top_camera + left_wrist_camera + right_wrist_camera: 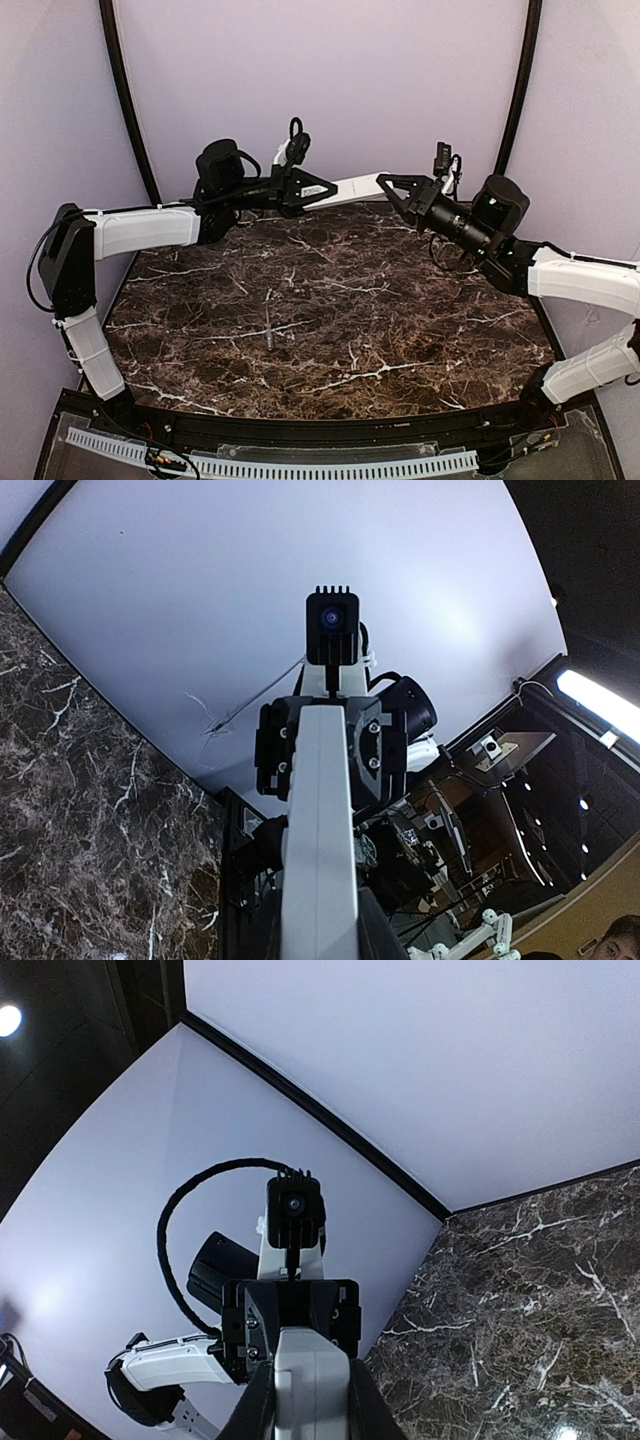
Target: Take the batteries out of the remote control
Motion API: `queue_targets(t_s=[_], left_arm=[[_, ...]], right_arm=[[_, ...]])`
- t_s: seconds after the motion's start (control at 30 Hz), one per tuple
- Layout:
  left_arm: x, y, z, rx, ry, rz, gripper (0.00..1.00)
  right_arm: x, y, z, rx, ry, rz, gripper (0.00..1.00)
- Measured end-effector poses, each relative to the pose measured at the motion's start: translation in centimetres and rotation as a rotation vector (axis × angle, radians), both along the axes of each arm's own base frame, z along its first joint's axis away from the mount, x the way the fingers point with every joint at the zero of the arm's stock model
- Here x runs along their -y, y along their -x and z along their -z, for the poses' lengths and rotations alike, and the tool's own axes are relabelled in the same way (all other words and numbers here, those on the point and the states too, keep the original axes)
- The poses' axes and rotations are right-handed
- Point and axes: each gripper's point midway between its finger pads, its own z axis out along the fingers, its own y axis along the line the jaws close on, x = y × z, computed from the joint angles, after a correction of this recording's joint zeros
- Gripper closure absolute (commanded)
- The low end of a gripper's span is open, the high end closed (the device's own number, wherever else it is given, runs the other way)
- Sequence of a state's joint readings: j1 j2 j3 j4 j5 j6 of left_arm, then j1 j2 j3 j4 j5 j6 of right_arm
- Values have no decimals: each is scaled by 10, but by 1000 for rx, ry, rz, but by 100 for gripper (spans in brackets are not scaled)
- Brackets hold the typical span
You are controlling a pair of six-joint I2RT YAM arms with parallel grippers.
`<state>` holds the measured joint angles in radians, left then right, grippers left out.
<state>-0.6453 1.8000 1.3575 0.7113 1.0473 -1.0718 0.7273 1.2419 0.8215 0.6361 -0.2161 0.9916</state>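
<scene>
- Remote control [357,186]: held in the air above the far edge of the counter [400,300], roughly level and touching nothing below. It spans the gap between the two arms like a bridge.
- Left gripper [333,188]: closed on the remote control's left end. The right wrist view shows its dark fingers [243,1325] bracketing the white body on both sides.
- Right gripper [384,185]: closed on the opposite end. The left wrist view shows the same picture mirrored, with the fingers pressed to either side of the slim body.
- Likely reason for the two-ended hold: with each end pinned, the remote control cannot twist or sag. Either arm could then brace it while the other works on the battery bay, and lifting it off the counter leaves room underneath for batteries to drop out.
- The face turned toward both wrist cameras is plain pale plastic. No buttons, batteries or open bay can be seen, and I cannot tell whether the cover is on or off.
- Thin grey stick tool [270,326]: lies flat on the counter near its middle, well apart from both grippers and untouched. It is probably kept there for prying.
- Judgement: this looks like an early or mid step, since no battery is visible anywhere on the counter. The next move probably calls for one gripper to let go and re-grasp.
- Risk: a single end grip on such a long, flat body could let it tilt or slip.
</scene>
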Motion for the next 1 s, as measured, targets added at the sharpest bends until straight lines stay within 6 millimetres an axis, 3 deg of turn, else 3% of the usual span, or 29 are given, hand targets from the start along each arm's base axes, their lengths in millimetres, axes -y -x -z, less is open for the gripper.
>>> queue_targets(t_s=[0.27,0.43,0.57,0.73,0.87,1.0], left_arm=[[-5,-4,-1,-13,7,-7,100],[-5,-7,5,-34,2,-21,100],[-1,-5,20,-74,-22,-22,100],[3,1,38,-113,-50,-8,100],[1,0,42,-118,-53,-11,100],[-1,-3,44,-121,-53,-19,100]], right_arm=[[-6,-5,-1,7,35,41,82],[-7,-10,6,2,73,71,71],[-12,-10,28,-16,169,76,54],[-17,-3,59,-54,298,52,23],[-15,-1,68,-66,347,49,3],[-10,2,69,-69,374,51,1]])
